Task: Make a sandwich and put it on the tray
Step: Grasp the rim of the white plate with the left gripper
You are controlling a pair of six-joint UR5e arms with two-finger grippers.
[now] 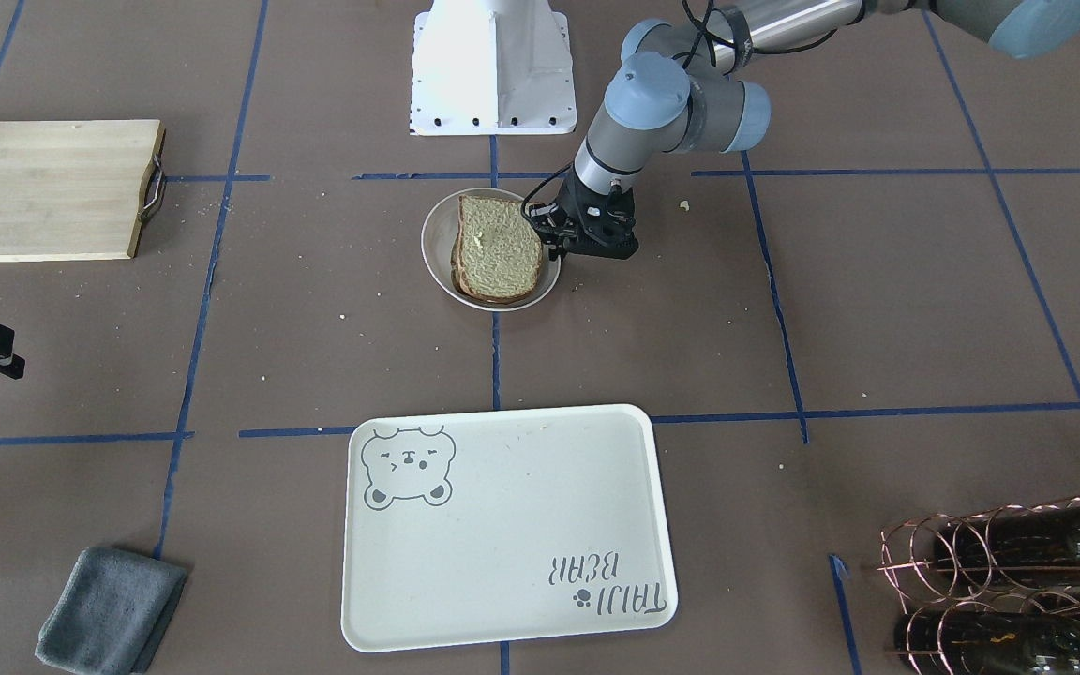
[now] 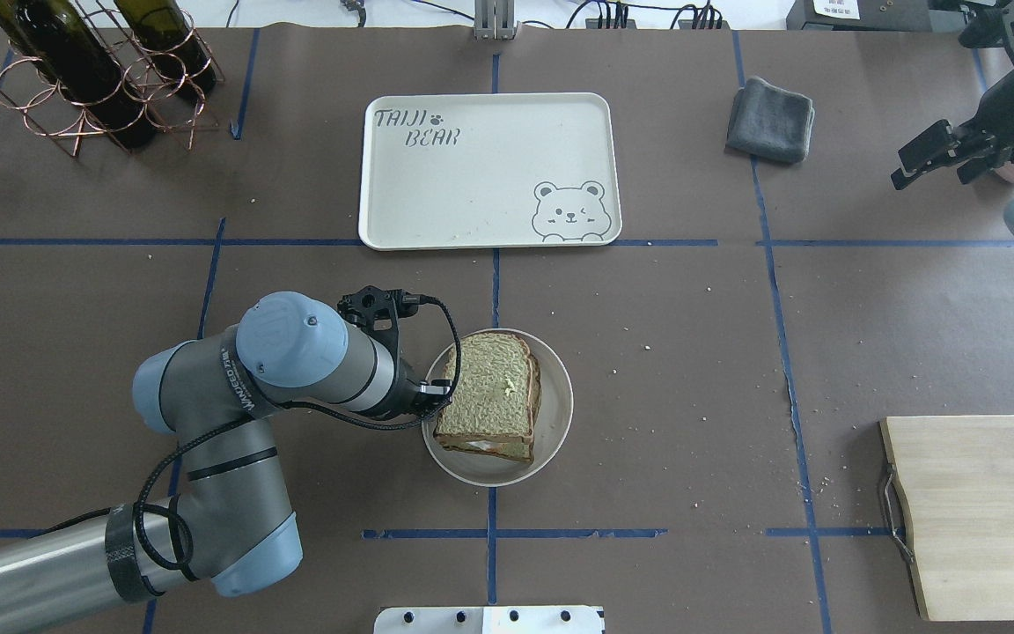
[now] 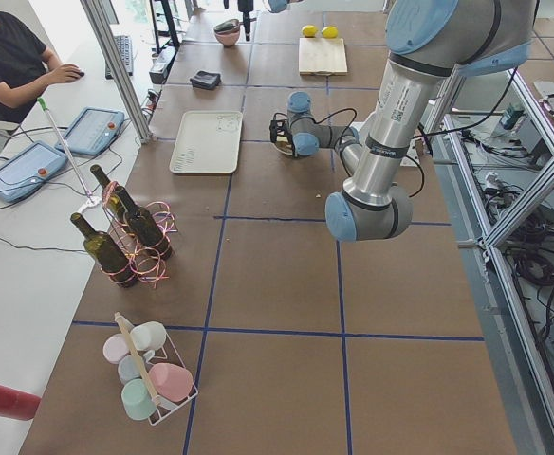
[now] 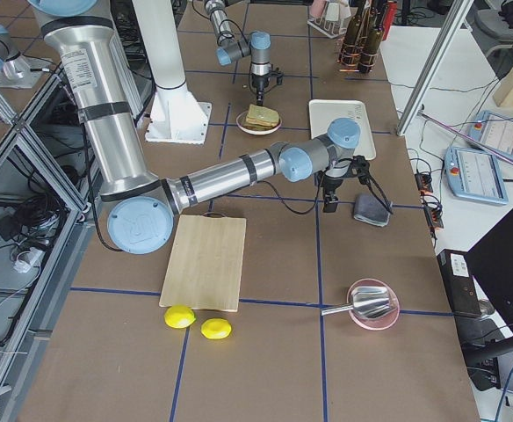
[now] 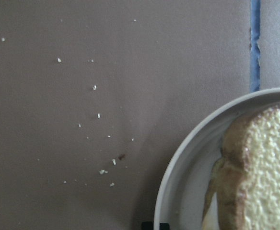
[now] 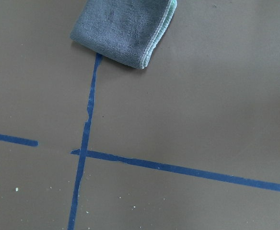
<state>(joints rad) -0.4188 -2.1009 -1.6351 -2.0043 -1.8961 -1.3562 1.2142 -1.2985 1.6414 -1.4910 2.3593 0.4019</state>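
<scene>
On round plate (image 2: 557, 414), perhaps egg-filled sandwich (image 2: 489, 396)

Matt brown paper covers the table (image 1: 924, 300), the tray (image 1: 502, 525) is smooth plastic (cutting board (image 1: 43, 187) pale wood).

The table (image 2: 665, 370) is covered w/ brown paper and divided by blue tape lines (image 2: 771, 242). Directly on it are placed: a cream tray (image 2: 481, 189) on the side far from the robot, a round plate (image 2: 557, 414) near the centre, a wooden cutting board (image 2: 982, 511) at the robot's right, a folded grey cloth (image 2: 771, 119), and a wire rack w/ bottles (image 2: 93, 88). Crumbs (image 5: 104, 171) are scattered beside the plate. Two lemons (image 4: 179, 316) are seen just beside the board.
</scene>
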